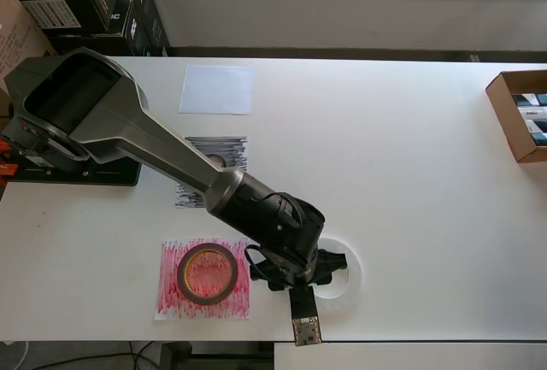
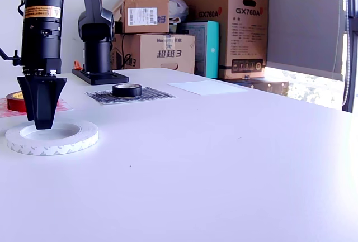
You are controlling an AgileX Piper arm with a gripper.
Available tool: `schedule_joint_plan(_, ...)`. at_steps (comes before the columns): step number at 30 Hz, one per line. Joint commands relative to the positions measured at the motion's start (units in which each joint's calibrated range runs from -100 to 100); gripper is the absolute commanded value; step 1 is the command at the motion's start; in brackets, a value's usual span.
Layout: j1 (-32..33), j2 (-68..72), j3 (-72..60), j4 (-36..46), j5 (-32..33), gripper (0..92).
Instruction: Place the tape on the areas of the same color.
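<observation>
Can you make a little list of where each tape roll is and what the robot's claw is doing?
red tape: lying on the red sheet
black tape: lying on the black sheet
white tape: flat on the bare table, not on any sheet
white sheet: nothing on it
gripper: pointing down over the white tape's rim, fingers apart

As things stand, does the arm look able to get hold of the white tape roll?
Probably yes. The pincer points straight down over the rim of the white tape roll, which lies flat on bare table. The red tape and black tape sit apart on their sheets, out of the way.
</observation>
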Motion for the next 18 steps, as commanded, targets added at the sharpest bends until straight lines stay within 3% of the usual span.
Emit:
schedule_joint_plan(1, -0.08, 0.25, 0.81, 1.08, 0.08, 63.7)
schedule_joint_plan(8, -0.08, 0.62, 0.81, 1.08, -0.33, 61.1)
schedule_joint_plan(18, 0.00, 0.62, 0.72, 0.99, -0.09, 15.5)
